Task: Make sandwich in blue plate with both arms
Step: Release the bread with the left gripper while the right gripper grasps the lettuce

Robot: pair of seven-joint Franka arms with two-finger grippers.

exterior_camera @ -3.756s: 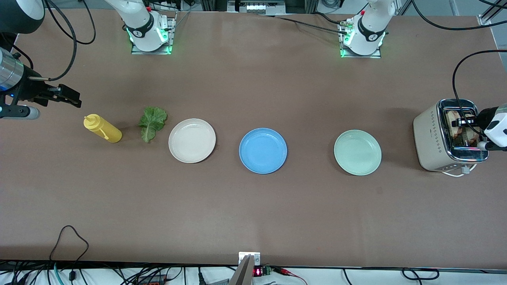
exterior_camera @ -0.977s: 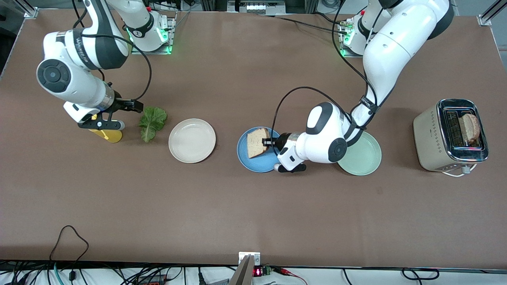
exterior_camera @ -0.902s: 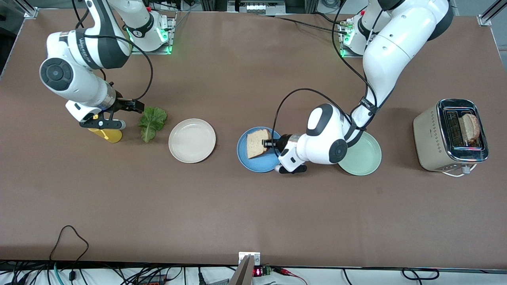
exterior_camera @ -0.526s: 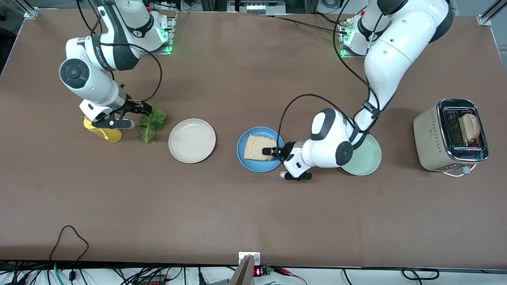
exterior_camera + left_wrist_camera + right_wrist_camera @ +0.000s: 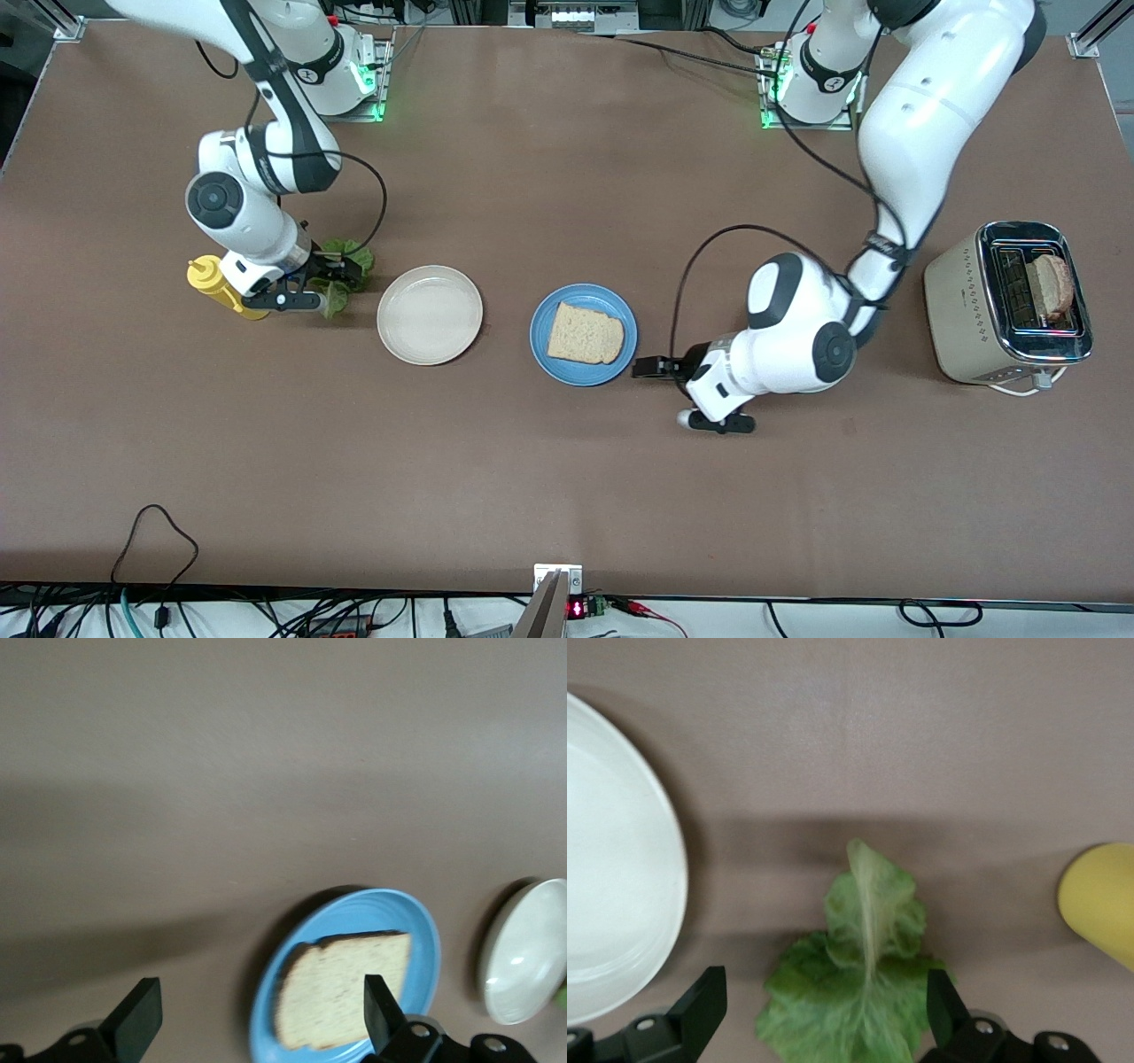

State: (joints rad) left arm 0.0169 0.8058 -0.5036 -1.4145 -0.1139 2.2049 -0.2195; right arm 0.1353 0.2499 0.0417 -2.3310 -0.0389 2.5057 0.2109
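Lying flat in the blue plate [image 5: 584,335] was one bread slice [image 5: 585,335], so the base of the sandwich looked laid and the lettuce step seemed to be in hand. The left pincer [image 5: 653,367] hung empty with its fingers spread, just beside the plate's rim toward the left arm's end of the counter [image 5: 567,496], clear of the bread. The right pincer [image 5: 341,273] was low over the lettuce leaf [image 5: 864,992], its fingers spread to either side of the leaf and not yet pinching it. A second bread slice [image 5: 1052,285] stood in the toaster [image 5: 1005,303]. By my judgement the next move called for the right pincer to drop, nip the leaf and carry it over the cream plate [image 5: 430,315] onto the bread.
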